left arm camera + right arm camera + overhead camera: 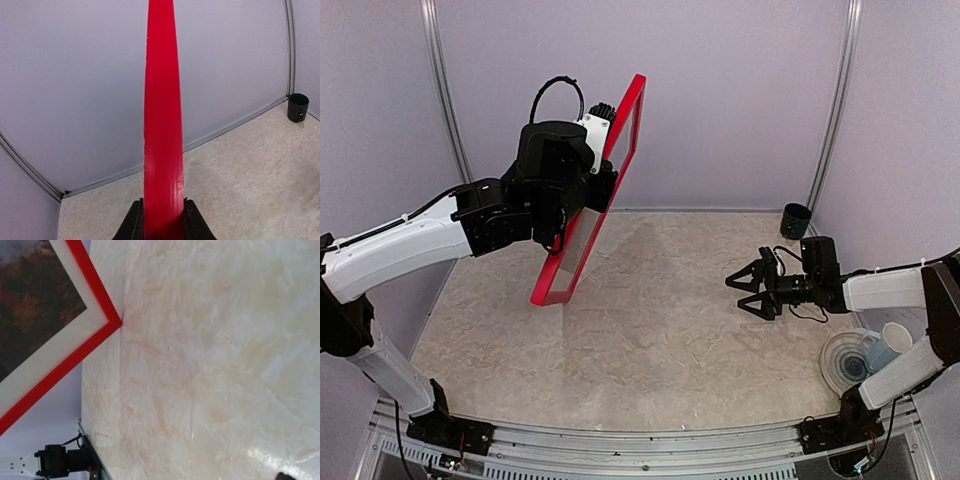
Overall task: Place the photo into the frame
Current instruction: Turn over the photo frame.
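Lower right of the top view, nearest the bases: clear dishes [838, 368] with one light-blue cup by them, at the right edge of the table [660, 350]; just beyond these the right arm reaches in from the right edge, its gripper [738, 293] pointing left over bare tabletop at centre right, jaws spread open and holding nothing, well apart from the frame [558, 270]; the right wrist view shows almost nothing of its own fingers, only marbled table and, in its upper left, one red corner of the frame. Inside that corner lies the photo [35, 305], red-orange trees with a wide white border flush against the frame's inner edge, so the photo sits in the frame; left of centre in the top view the left arm rises from the lower left, its gripper [600, 190] clamped on one long rail of the frame about midway along it; the left wrist view confirms this, both fingers [134, 225] pressed to either side of the red rail, seen edge-on and running straight up the middle of that view; the frame stands on edge and tilted, upper corner at top centre against the back wall, lower corner down at the table left of centre; whether that corner touches the surface cannot be told; farthest off, a dark cup [796, 220] stands upright at the table's far right corner, by the wall.
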### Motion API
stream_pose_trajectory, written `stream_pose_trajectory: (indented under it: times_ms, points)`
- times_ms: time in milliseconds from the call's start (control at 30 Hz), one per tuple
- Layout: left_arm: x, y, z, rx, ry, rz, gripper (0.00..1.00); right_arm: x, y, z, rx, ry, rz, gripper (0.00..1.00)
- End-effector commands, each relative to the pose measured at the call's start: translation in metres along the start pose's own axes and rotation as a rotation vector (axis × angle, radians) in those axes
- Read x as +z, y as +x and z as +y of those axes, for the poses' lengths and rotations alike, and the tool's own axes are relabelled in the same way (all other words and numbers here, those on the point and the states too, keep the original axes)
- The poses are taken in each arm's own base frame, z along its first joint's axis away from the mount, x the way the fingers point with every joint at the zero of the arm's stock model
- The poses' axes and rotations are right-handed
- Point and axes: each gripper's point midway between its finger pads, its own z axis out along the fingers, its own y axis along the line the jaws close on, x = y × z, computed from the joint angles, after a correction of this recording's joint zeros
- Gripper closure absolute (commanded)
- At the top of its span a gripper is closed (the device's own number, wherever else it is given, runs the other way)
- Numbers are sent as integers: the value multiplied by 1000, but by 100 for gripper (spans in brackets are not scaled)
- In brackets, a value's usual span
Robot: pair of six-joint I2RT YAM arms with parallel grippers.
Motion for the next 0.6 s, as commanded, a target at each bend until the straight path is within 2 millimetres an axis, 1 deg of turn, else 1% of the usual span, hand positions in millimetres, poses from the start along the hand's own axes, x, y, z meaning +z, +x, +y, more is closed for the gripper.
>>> stream_pose_trajectory:
  times_ms: [0, 300, 567]
  points:
    - [-19, -56, 40, -272, 15, -133, 100, -1, -1, -8, 13, 13, -12, 1]
    - [-17, -58, 62, -381, 35, -138, 100, 0, -1, -9, 14, 11, -7, 1]
    - [-16, -56, 75, -403, 9, -143, 100, 1, 1, -10, 16, 11, -4, 1]
